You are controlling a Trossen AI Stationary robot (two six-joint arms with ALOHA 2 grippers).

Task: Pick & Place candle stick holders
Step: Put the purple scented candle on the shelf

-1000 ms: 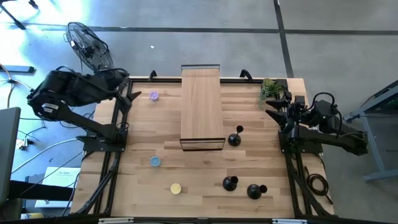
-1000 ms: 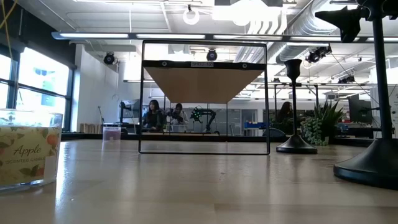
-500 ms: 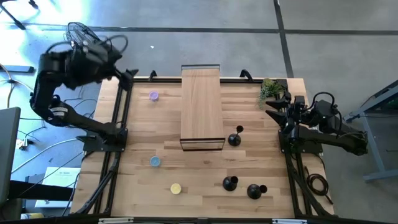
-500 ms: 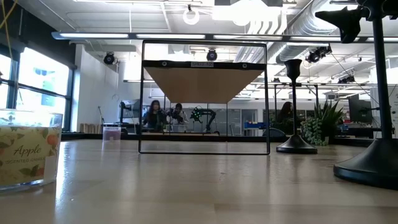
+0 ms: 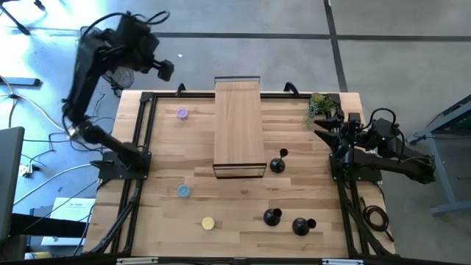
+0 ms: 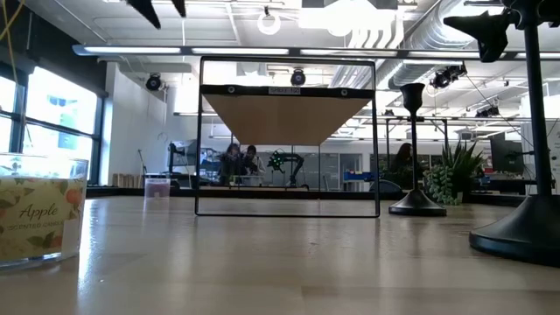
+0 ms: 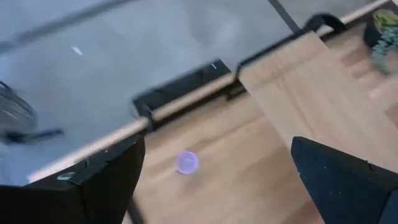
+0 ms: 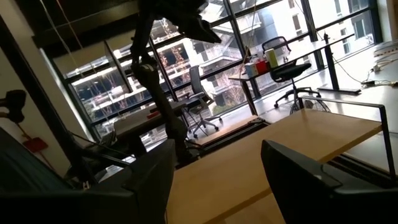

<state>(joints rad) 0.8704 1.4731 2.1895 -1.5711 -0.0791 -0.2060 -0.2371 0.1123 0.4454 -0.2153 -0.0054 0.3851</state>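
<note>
Left pincer (image 5: 163, 70) hung open above the desk's (image 5: 184, 158) far corner; right pincer (image 5: 324, 125) sat open, parked, three candle stick holders (image 5: 277, 163) untouched.

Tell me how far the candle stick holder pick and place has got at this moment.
Nothing looks done: three candle stick holders stand loose on the table. The left gripper, jaws open and empty, is raised past the table's far left corner. The right gripper waits at the right edge. Every pick and placement is left.
</note>
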